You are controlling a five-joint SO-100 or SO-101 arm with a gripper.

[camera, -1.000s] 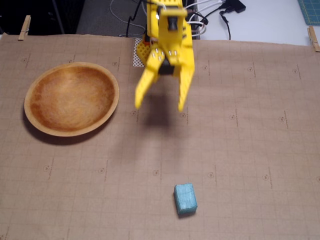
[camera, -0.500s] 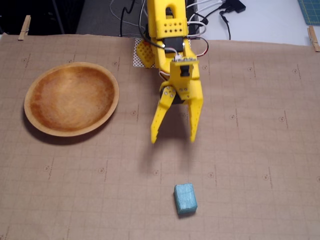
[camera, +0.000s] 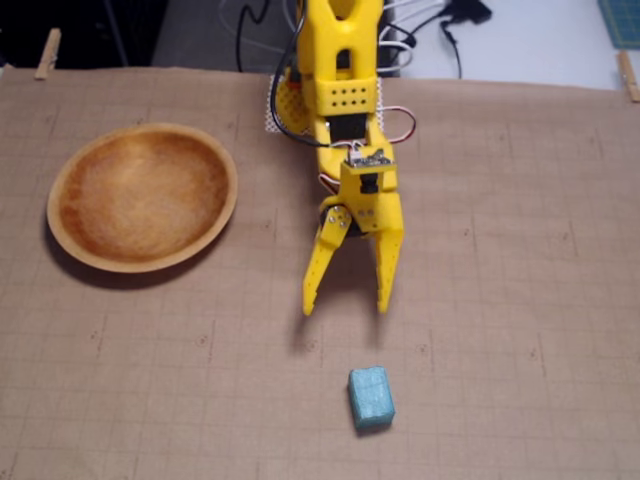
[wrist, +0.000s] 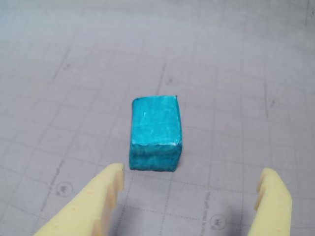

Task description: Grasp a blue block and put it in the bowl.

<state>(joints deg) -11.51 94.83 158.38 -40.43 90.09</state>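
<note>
Brown gridded mat (camera: 520, 230), cables (camera: 420, 30) behind, clothespins (camera: 47, 52) at edges

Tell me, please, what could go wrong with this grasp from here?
The open gripper stops short of the blue block, which lies slightly right of it in the fixed view; one finger could clip and push it. The block sits slightly skewed, so the jaws may twist it. The wooden bowl is far, so a weak grip might drop it.

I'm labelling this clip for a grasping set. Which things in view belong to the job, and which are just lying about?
Belong to the job:
blue block
bowl, empty
gripper, open, short of the block

Just lying about:
clothespins at the mat's edge
cables behind the arm
</note>
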